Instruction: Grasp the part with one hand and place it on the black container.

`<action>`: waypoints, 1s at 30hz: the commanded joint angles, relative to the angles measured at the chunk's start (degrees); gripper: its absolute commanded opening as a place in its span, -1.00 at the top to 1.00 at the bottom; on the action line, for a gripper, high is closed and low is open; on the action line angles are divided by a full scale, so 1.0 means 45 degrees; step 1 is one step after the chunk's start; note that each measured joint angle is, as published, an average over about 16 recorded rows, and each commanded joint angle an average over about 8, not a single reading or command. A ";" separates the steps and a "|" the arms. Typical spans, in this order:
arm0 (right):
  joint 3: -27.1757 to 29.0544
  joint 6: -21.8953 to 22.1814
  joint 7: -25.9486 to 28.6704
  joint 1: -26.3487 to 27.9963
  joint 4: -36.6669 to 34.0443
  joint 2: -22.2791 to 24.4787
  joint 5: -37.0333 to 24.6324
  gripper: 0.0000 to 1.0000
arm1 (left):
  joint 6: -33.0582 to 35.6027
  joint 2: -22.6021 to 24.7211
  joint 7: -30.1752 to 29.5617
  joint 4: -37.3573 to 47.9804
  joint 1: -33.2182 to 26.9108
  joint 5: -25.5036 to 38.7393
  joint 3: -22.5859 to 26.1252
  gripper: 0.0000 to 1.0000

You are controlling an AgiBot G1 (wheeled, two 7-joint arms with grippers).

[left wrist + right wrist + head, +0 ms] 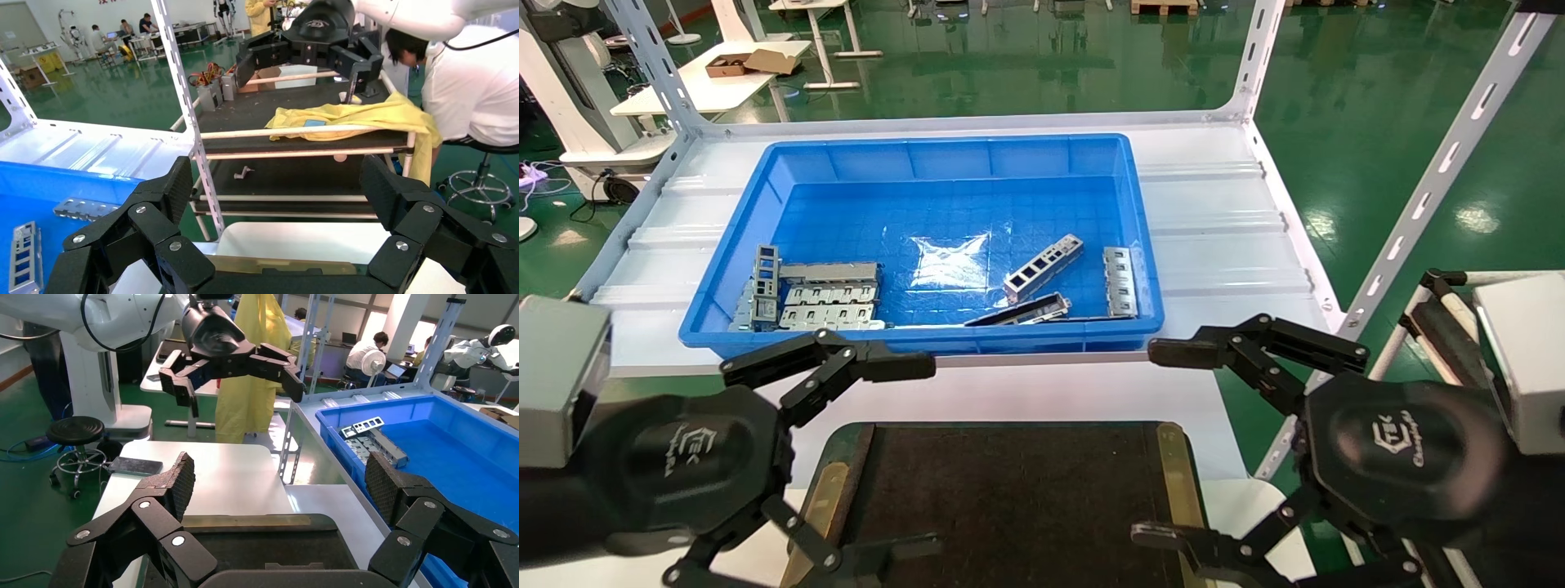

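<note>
The deep blue plastic bin sits on the white bench and serves as the landmark here. Inside it, toward its near right quarter, lies the part, a slim silver-grey stamped sheet-metal bracket with a row of square cutouts, resting at a slant on the bin floor. Just nearer than it lies a darker flat metal strip, and against the bin's right wall stands another cutout bracket. In the bin's near left corner is a stack of wider silver plates with cutouts.

In front of the bin, nearest the robot, is the black container, a flat rectangular tray with a matte black-brown surface and dull gold side strips; nothing lies on it.

The left tool hovers in front of the bin's near left corner with its fingers spread wide and empty. The right tool hovers in front of the bin's near right corner, likewise spread and empty.

The step in hand looks like the very start: no part is picked yet. The next move likely calls for 1 arm, probably the left, to reach over the bin's near wall, turn its fingers across the slanted bracket, and descend without catching the dark strip.
</note>
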 commanded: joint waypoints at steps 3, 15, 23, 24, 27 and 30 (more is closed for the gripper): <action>-0.0001 -0.0001 -0.0001 0.0001 -0.0002 0.0000 0.0000 -1.00 | -0.0232 0.0172 -0.0023 -0.0027 -0.0279 0.0444 0.0160 -1.00; -0.0003 -0.0001 -0.0002 0.0002 -0.0003 0.0000 0.0001 -1.00 | -0.2883 0.1455 -0.1386 -0.0069 -0.1617 0.2817 0.1001 -1.00; -0.0005 -0.0001 -0.0003 0.0003 -0.0003 0.0001 0.0002 -1.00 | -0.4788 0.2835 -0.2740 0.0225 -0.2733 0.4709 0.1871 -1.00; -0.0005 -0.0001 -0.0003 0.0003 -0.0003 0.0001 0.0002 -1.00 | -0.4946 0.3026 -0.2868 0.0342 -0.2874 0.4908 0.1984 -1.00; -0.0005 0.0000 -0.0003 0.0003 -0.0003 0.0001 0.0003 -1.00 | -0.5355 0.3605 -0.3114 0.0796 -0.3271 0.5519 0.2332 -1.00; -0.0006 0.0000 -0.0003 0.0003 -0.0003 0.0001 0.0003 -1.00 | -0.5790 0.4230 -0.3175 0.1464 -0.3633 0.6187 0.2684 -1.00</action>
